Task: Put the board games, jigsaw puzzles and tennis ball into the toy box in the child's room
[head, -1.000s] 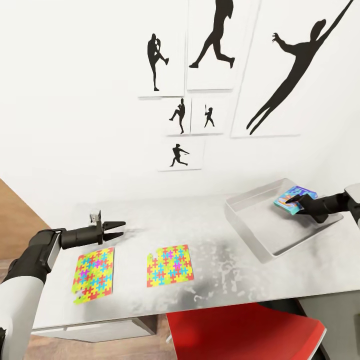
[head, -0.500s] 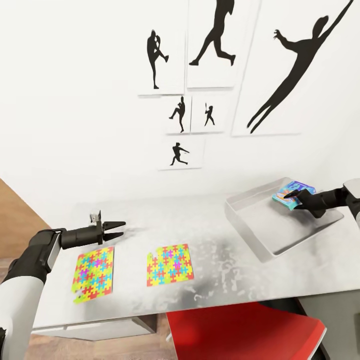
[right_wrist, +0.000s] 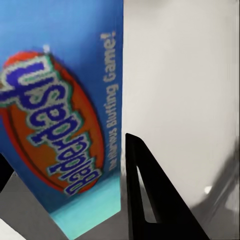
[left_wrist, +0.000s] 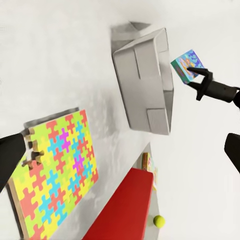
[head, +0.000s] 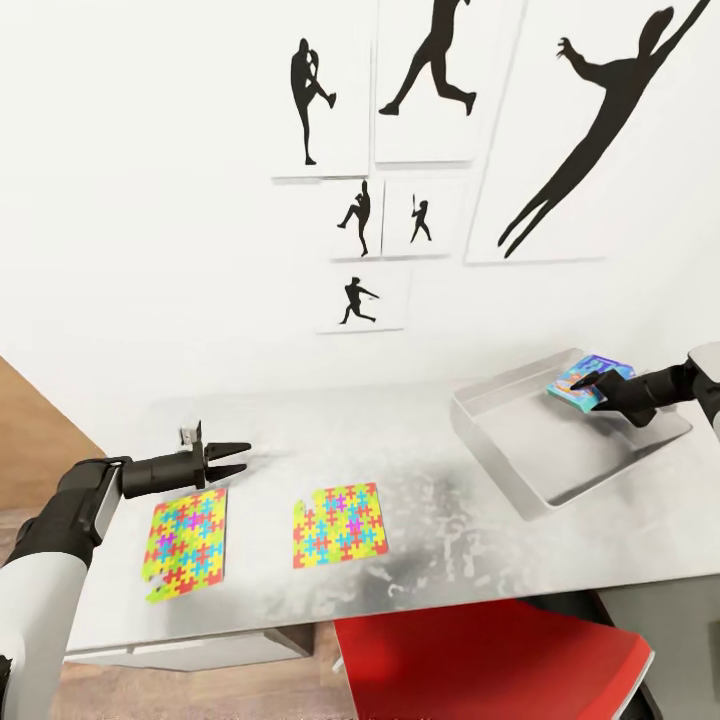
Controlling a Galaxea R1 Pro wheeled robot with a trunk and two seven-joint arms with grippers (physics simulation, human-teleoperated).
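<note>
The right gripper [head: 592,384] is clamped on a blue board game box [head: 589,377], held tilted above the far corner of the toy box [head: 520,440], its long axis slanting toward the wall. The left gripper [head: 235,459] hangs open and empty over the table [head: 420,560], just behind the left of two jigsaw puzzles [head: 186,539].
</note>
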